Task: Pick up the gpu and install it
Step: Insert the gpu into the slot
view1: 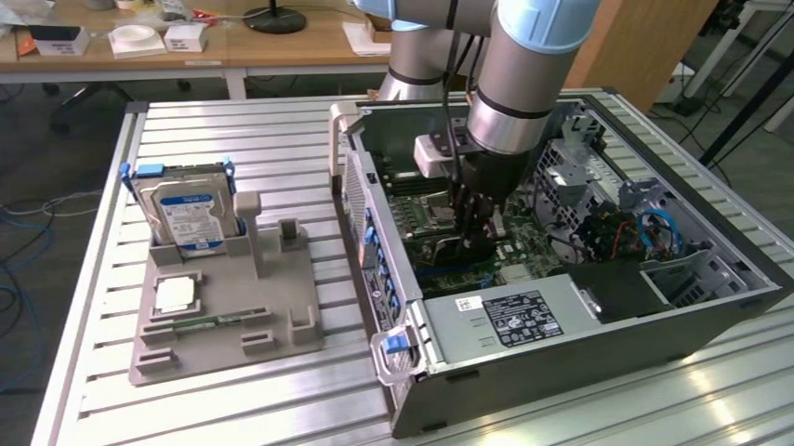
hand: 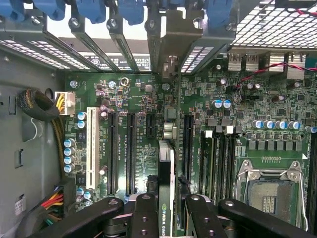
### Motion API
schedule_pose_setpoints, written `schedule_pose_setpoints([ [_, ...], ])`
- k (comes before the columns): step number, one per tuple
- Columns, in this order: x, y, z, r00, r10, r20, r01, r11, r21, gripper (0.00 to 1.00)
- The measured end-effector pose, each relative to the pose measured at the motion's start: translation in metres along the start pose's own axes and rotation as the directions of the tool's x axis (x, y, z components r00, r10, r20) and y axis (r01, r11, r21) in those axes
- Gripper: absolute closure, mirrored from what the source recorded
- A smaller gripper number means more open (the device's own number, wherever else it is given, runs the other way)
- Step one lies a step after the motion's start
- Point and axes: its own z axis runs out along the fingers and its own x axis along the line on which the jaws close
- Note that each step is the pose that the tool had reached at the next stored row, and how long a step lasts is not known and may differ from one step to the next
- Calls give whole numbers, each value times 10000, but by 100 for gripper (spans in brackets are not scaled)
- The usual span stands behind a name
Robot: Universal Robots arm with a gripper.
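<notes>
You have a slatted metal table (view1: 248, 130) carrying the open computer case (view1: 694, 325), and everything here sits relative to that case. Inside it the green motherboard (hand: 133, 94) covers the floor, with the silver power supply box (view1: 515, 321) at the case's near end in the exterior view and a drive cage with blue cables (view1: 645, 232) toward the exterior view's right. The arm (view1: 527, 65) reaches straight down into the middle of the case. Outside the case, toward the exterior view's left, a grey parts holder (view1: 230, 325) lies on the table; a hard drive (view1: 186, 218) stands upright at its far end and a small green memory stick (view1: 218, 321) lies flat near its front. Back inside the case, the long black expansion slots (hand: 131, 148) run side by side, a white slot (hand: 90, 144) beside them, a bundle of coloured wires (hand: 52, 201) at the case wall, and the processor socket (hand: 270, 191) off to the other side. The slot covers with blue clips (hand: 129, 10) line the case's rear wall. The gripper (hand: 166, 218) is closed part way on the graphics card (hand: 166, 188), its fingers (hand: 143, 218) pressing each face, holding the card edge-on directly over the motherboard between two black slots.
</notes>
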Motion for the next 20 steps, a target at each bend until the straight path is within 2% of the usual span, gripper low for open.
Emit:
schedule_pose_setpoints([
  [20,0,0,27,10000,0,1,0,10000,1,74],
])
